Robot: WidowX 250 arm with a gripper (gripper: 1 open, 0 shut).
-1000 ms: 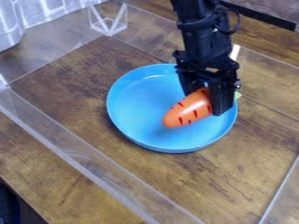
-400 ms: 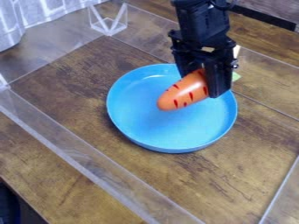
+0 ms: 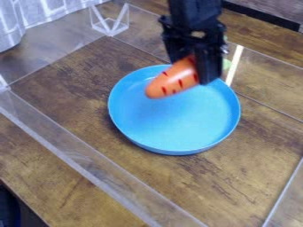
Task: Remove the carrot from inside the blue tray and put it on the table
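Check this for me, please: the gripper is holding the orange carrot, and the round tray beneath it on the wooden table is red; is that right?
Not quite: the camera view shows that the round tray is blue. The rest stands.

Open wood in front, walls beyond
I see bare tabletop (image 3: pixel 196 182) to the near side of the blue tray (image 3: pixel 172 124); the clear wall (image 3: pixel 89 160) bars my way along one side, and the tray's raised rim stands between.
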